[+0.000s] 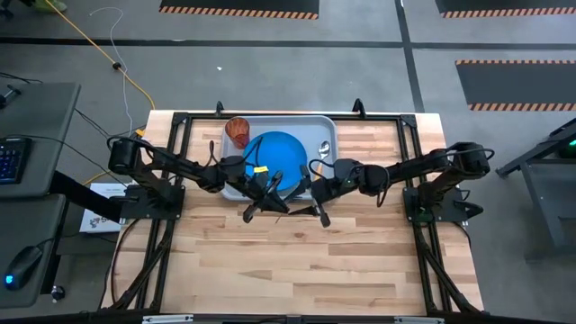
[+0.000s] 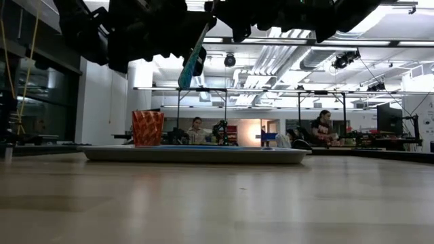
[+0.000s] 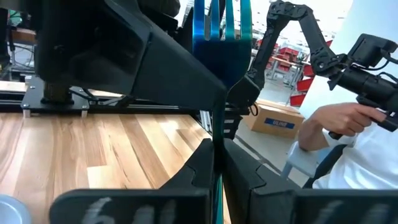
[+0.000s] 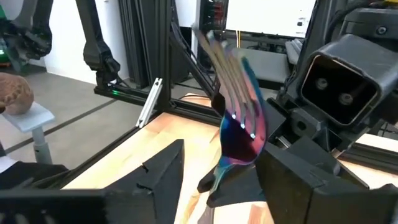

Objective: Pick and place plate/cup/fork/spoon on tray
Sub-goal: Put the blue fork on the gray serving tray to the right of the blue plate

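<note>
One tray (image 1: 317, 123), one plate (image 1: 277, 153), one cup (image 1: 238, 131), one spoon (image 1: 324, 150), one fork (image 4: 239, 118). Two arms, two end effectors: left end effector (image 1: 268, 186), right end effector (image 1: 310, 184). One worktop (image 1: 297, 261). At least two people (image 2: 196, 130) in the room behind.

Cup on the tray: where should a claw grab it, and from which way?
Probably best to grab the cup across its round wall near the rim, coming straight down from above. It stands upright with its mouth open upward in the tray's corner. The plate sits close beside it, so the sides are crowded.
</note>
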Robot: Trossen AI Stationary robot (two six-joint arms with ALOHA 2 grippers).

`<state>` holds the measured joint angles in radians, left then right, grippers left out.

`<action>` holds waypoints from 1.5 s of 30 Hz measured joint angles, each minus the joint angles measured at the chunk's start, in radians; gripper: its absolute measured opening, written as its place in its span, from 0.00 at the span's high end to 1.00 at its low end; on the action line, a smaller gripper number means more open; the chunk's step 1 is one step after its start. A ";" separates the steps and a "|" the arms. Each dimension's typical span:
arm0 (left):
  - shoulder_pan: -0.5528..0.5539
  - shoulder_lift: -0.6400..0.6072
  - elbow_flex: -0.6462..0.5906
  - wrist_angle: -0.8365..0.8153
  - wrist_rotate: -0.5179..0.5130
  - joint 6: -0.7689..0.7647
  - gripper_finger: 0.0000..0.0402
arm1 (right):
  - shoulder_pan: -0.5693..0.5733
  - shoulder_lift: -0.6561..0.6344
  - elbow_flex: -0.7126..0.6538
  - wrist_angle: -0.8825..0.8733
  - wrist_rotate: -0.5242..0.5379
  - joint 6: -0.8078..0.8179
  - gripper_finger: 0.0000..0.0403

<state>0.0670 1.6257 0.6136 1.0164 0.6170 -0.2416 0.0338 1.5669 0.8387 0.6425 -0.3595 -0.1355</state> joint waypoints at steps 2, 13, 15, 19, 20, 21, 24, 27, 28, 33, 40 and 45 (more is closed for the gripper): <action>0.004 0.000 0.000 -0.002 0.000 0.008 0.98 | 0.000 0.000 0.000 -0.004 0.009 0.004 0.59; 0.021 0.000 0.000 -0.005 0.006 0.016 0.97 | -0.030 -0.003 0.000 -0.032 -0.025 0.049 0.98; 0.027 0.000 -0.002 -0.019 -0.001 0.011 0.95 | -0.043 -0.003 0.000 -0.053 -0.026 0.052 0.96; 0.041 -0.006 -0.002 -0.052 -0.062 0.005 0.88 | -0.063 -0.005 0.000 -0.114 -0.007 0.059 0.99; 0.045 -0.008 -0.001 -0.059 -0.084 0.006 0.86 | -0.068 -0.009 0.000 -0.133 -0.007 0.066 0.99; 0.045 -0.009 -0.001 -0.064 -0.102 0.005 0.83 | -0.072 -0.016 0.000 -0.152 -0.006 0.071 0.99; 0.046 -0.008 -0.001 -0.076 -0.133 0.007 0.77 | -0.078 -0.048 0.000 -0.241 0.017 0.071 0.99; 0.050 -0.015 0.000 -0.078 -0.128 0.007 0.71 | -0.076 -0.096 0.000 -0.333 0.088 0.067 1.00; 0.052 -0.026 0.000 -0.084 -0.120 0.007 0.69 | -0.073 -0.113 0.000 -0.364 0.116 0.067 1.00; 0.067 -0.106 0.000 -0.096 -0.018 0.007 0.63 | -0.048 -0.171 0.000 -0.463 0.262 0.057 1.00; 0.091 -0.343 0.000 -0.453 -0.140 0.057 0.65 | -0.070 -0.199 0.000 -0.519 0.391 0.065 1.00; 0.044 -0.528 0.000 -0.793 -0.585 0.131 0.68 | -0.164 -0.200 0.000 -0.561 0.419 0.149 1.00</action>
<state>0.1111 1.0972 0.6140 0.2238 0.0316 -0.1104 -0.1303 1.3671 0.8383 0.0812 0.0598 0.0136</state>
